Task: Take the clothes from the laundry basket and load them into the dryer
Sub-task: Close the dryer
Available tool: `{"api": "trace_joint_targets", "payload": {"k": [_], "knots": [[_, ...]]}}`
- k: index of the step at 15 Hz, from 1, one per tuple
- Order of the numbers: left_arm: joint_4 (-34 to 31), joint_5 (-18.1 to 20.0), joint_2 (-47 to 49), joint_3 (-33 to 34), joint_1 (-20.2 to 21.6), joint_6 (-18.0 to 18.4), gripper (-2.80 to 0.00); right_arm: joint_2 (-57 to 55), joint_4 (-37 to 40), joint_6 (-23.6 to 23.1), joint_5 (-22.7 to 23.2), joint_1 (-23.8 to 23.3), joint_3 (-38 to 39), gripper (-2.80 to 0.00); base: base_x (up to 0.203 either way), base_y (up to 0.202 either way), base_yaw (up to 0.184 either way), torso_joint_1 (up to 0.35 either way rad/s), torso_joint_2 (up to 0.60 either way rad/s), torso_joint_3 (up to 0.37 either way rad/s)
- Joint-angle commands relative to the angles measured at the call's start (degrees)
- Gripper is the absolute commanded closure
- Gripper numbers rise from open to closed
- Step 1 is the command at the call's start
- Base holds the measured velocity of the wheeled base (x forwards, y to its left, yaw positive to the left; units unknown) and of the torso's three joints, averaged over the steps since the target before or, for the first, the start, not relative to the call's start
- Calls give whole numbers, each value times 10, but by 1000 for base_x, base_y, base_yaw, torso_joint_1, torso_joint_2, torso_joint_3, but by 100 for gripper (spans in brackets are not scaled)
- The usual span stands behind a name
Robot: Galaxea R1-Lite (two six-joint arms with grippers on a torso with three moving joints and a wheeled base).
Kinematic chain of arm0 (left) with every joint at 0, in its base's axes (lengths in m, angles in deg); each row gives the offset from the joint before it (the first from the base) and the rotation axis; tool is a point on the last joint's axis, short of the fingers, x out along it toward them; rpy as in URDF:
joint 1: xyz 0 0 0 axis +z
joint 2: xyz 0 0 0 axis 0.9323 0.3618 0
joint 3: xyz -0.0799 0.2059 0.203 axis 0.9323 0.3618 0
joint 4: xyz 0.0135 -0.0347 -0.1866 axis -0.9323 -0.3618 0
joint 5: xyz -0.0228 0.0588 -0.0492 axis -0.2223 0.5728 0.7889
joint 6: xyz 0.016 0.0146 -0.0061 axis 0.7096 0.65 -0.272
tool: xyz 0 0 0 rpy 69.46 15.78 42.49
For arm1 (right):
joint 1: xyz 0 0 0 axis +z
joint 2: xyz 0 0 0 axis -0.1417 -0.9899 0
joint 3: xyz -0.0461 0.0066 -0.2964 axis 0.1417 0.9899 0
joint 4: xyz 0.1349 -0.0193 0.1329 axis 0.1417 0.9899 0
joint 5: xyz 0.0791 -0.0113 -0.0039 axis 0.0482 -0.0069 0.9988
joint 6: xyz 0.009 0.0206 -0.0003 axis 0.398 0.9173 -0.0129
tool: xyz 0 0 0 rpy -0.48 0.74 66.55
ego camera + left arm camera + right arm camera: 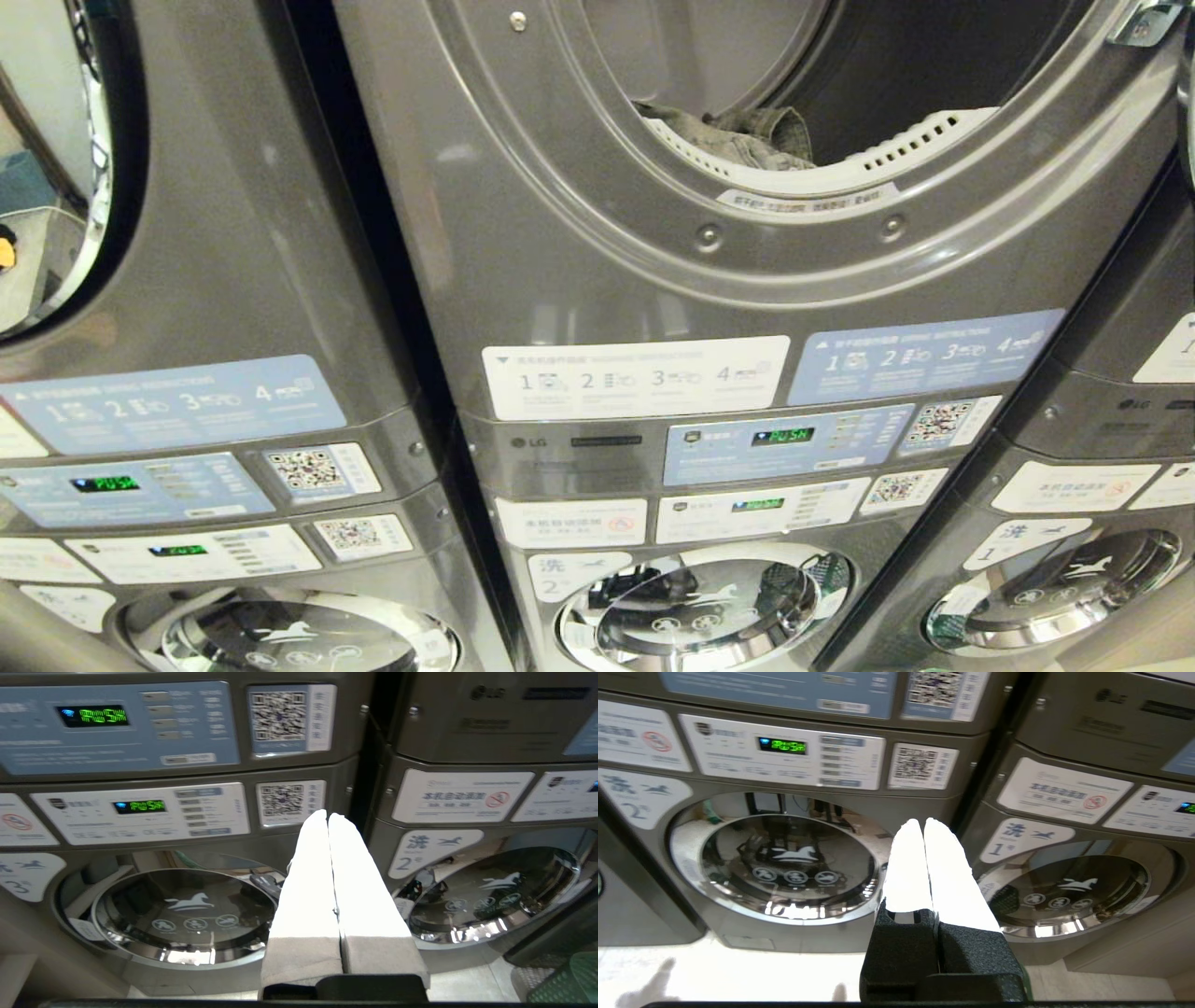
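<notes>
The dryer (597, 215) fills the head view, its round opening uncovered. A crumpled grey-green piece of the clothes (747, 135) lies at the front of the drum, against the white perforated lint guard. A corner of the green laundry basket (567, 980) shows low on the floor in the left wrist view; its contents are out of view. My left gripper (328, 815) is shut with nothing in it and points at the lower washers' fronts. My right gripper (923, 822) is shut too, empty, at a similar height. Neither arm appears in the head view.
Stacked grey machines stand side by side with control panels (775, 443) at mid height. Round glass washer doors (187, 914) (784, 863) sit below. The neighbouring machine's upper door (56, 168) is on the left. Pale floor (714, 970) runs along the washers' base.
</notes>
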Motion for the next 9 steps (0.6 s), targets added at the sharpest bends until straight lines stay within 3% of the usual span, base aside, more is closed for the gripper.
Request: {"api": "trace_joint_targets", "payload": {"k": [1,9], "knots": [[0,0,1,1,0,0,0,0,0,-1,0,0,0,0,0,-197,-1,2,11,2],[0,0,1,0,0,0,0,0,0,0,0,0,0,0,0,-194,2,2,4,3]]}}
